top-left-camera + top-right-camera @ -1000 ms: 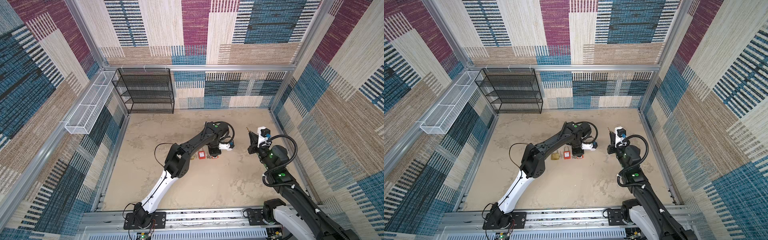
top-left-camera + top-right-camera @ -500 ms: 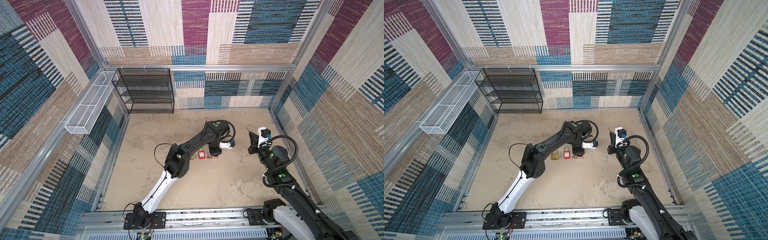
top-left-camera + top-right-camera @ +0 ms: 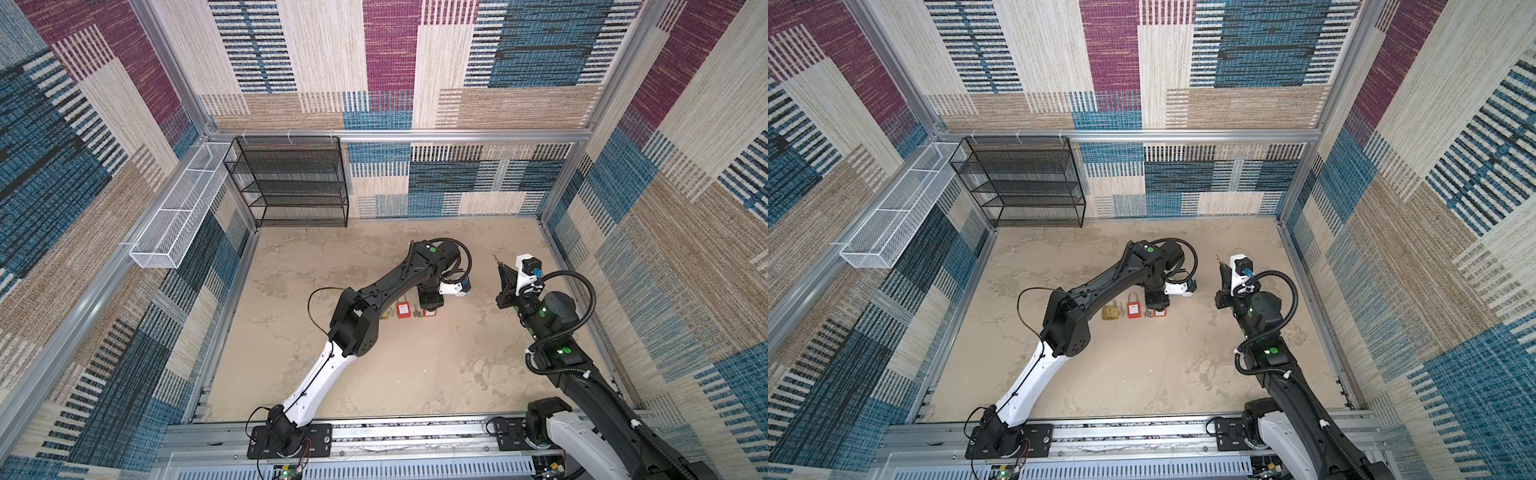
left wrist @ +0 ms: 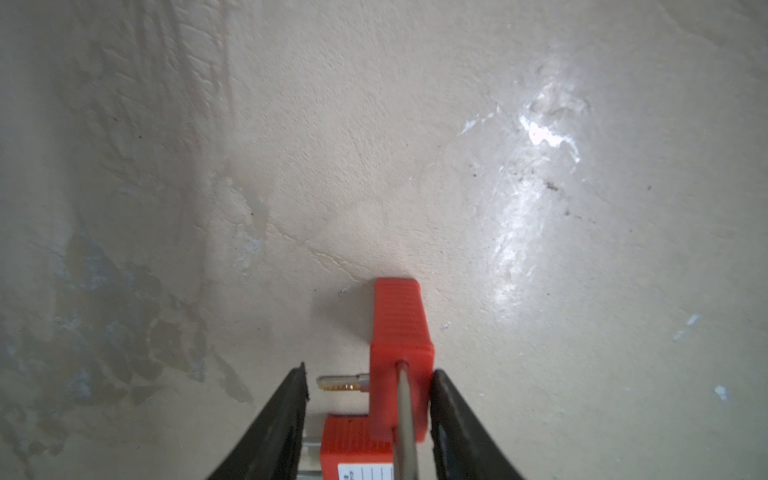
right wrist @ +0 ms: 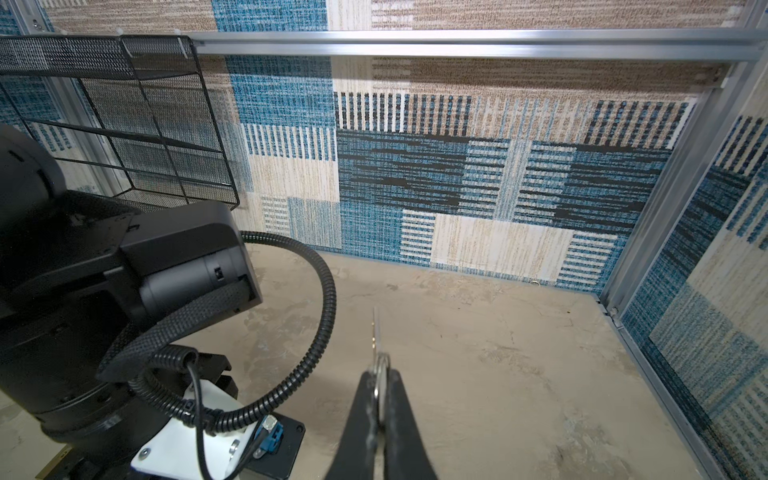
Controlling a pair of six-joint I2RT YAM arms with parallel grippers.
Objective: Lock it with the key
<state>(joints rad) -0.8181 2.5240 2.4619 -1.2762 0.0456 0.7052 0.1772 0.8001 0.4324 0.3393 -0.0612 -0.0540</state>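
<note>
A red padlock (image 4: 401,324) appears to stand on end on the floor, its grey shackle (image 4: 405,411) pointing up between the fingers of my left gripper (image 4: 370,372). The jaws are open around it: one finger touches its side, the other stands well apart. In both top views this gripper (image 3: 430,305) (image 3: 1158,305) points straight down over the padlock (image 3: 1159,312). My right gripper (image 5: 379,376) is shut on the key (image 5: 376,332), whose blade sticks out past the fingertips. It hangs in the air to the right (image 3: 498,266) (image 3: 1222,266), away from the padlock.
A second red padlock (image 3: 1133,308) (image 4: 357,449) with a white label lies just left, with a loose key (image 4: 340,382) (image 3: 1147,313) between the two. Further left lie a brass padlock (image 3: 1109,311) and another key (image 3: 1120,308). A black mesh shelf (image 3: 291,183) stands at the back wall.
My left gripper's jaws have spread apart around the red padlock. That gripper has also risen slightly and shifted a little; my right arm has stayed where it was, and the right gripper still holds the key.
</note>
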